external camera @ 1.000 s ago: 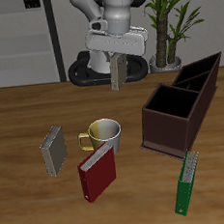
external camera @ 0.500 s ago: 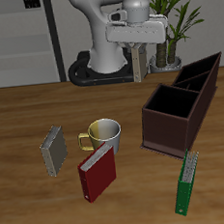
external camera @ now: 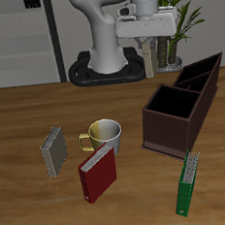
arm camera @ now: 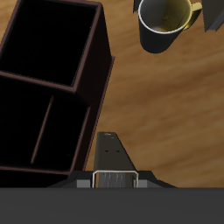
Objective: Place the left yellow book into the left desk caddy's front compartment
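My gripper (external camera: 146, 38) is shut on the left yellow book (external camera: 148, 60), a thin grey book with tan edges that hangs upright below the fingers, high above the table's back. It is beside the left desk caddy (external camera: 167, 131), a dark brown open box, and not over it. The front compartment (external camera: 173, 110), the squarish low-walled section, is open and holds nothing that I can see. In the wrist view the book (arm camera: 112, 150) shows edge-on under the gripper (arm camera: 115, 178), with the caddy (arm camera: 99, 83) and its front compartment (arm camera: 51, 39) beside it.
The twin yellow book (external camera: 55, 149) stands near a yellow mug (external camera: 105, 135), which also shows in the wrist view (arm camera: 166, 16). A dark red book (external camera: 98, 173) stands upright in front of the mug. A slim green book (external camera: 190, 181) stands upright near the front edge. A plant (external camera: 178, 11) stands behind the caddy.
The gripper has carried the book sideways along the table's back towards the caddy's side and slightly higher. Nothing on the table has moved.
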Tool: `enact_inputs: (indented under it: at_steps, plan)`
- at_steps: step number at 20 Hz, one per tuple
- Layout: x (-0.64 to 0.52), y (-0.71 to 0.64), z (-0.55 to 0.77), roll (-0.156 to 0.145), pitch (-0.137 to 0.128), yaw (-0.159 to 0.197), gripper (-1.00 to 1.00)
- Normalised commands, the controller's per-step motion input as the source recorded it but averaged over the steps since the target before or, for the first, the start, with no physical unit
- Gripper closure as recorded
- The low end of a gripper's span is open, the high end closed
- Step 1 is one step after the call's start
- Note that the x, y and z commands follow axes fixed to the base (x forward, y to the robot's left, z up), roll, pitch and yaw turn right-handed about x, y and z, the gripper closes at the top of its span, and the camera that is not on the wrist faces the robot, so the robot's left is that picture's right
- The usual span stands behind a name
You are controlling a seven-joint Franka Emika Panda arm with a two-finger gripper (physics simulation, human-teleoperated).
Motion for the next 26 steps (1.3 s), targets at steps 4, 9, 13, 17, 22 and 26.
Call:
enact_inputs:
  at_steps: [4,9,13,17,22,26]
  plan:
    - [0.18,0.09,0.17,0.007,-0.012,-0.006,1.0]
    - [0.15,0.1,0.19,-0.005,-0.02,-0.025,1.0]
    - [0.18,0.25,0.09,0.03,-0.004,-0.024,1.0]
    - [0.09,0.18,0.1,0.023,-0.007,-0.024,1.0]
    - [0.07,0.16,0.08,0.017,-0.007,-0.031,1.0]
    - [0.08,0.12,0.08,0.01,-0.014,-0.012,1.0]
